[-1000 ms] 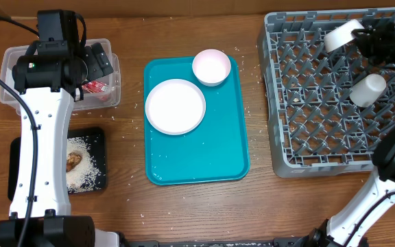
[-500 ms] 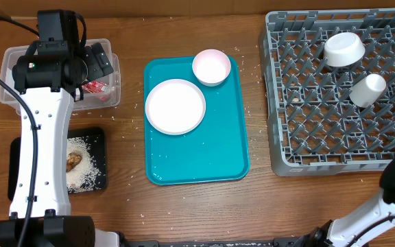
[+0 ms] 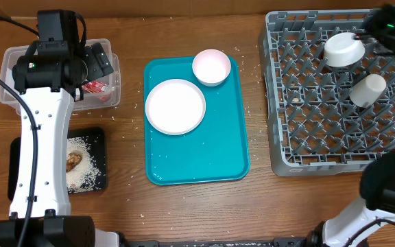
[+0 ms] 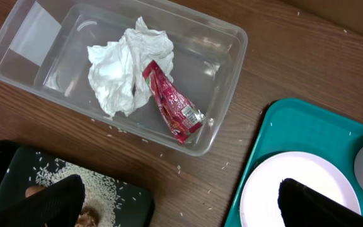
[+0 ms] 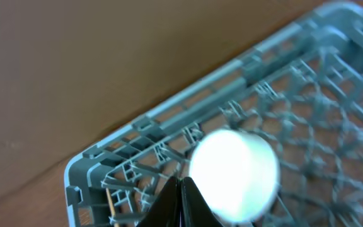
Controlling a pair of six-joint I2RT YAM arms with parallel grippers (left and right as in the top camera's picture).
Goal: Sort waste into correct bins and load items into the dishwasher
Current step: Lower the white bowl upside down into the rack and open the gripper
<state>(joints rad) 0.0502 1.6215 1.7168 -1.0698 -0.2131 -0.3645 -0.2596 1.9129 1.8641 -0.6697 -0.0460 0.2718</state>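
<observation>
My left wrist view shows what the arm mostly hides from above: the napkin (image 4: 121,72) and red wrapper (image 4: 172,104) lie in the tub (image 4: 225,82), and my left gripper (image 4: 178,189) hangs wide open. My right gripper (image 5: 181,189) is pinched shut on nothing, over the pale bowl (image 5: 233,173) near a rack (image 5: 131,135) corner. From above I see the cup (image 3: 367,89) in the rack, and the plate (image 3: 175,106) and pink bowl (image 3: 211,66) on the teal tray (image 3: 197,158).

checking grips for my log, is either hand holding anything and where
Nothing held: left hand open by the tub, right hand shut empty over the rack.
</observation>
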